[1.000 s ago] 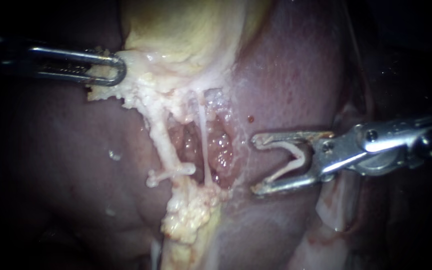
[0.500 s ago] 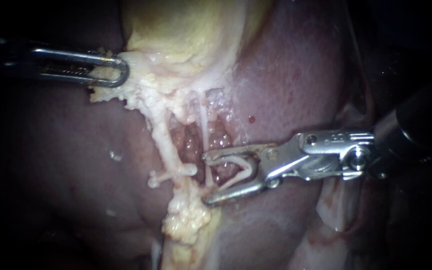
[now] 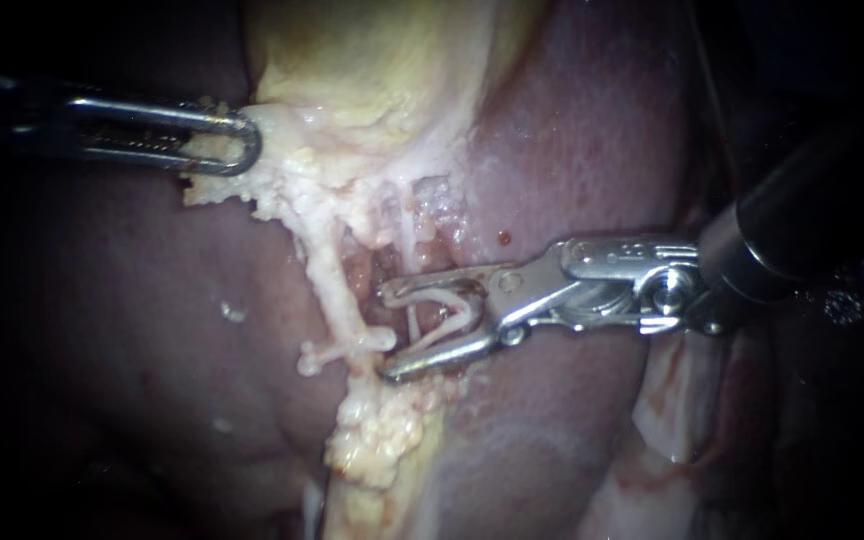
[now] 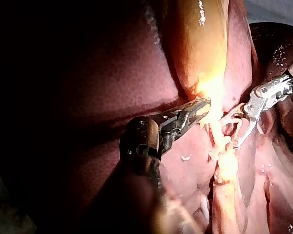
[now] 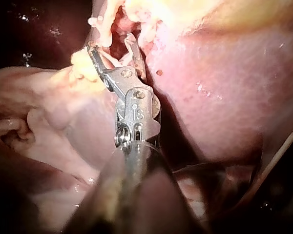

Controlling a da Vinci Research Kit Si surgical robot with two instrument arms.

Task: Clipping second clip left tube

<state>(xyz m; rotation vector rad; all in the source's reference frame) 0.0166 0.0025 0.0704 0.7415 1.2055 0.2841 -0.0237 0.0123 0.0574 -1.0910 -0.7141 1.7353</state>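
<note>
Nearest the endoscope, a lump of yellow fat (image 3: 377, 440) sits at the foot of the dissected window. Just beyond it the left tube (image 3: 324, 265) rises pale and cord-like, with a seated clip (image 3: 344, 348) across its near end.

To the right of that tube is the right instrument (image 3: 384, 333). Its claw stands wide and carries a loaded clip (image 3: 462, 300), a white V whose legs lie against both halves. The tips are just beside the left tube, level with the seated clip, but not yet around it. A thinner strand (image 3: 404, 240) appears to run between the claw's halves. I cannot tell whether it lies inside the clip or behind it.

Farther off and to the left, the left instrument (image 3: 237, 140) has its claw closed on pale tissue (image 3: 282, 165) at the gallbladder (image 3: 372, 60) edge, which seems to hold the tubes taut over the liver (image 3: 572, 150).

The step in hand looks like the approach. The next move calls for pushing left until only the left tube lies between the clip's legs, clear of the strand and apart from the seated clip, and then closing.
</note>
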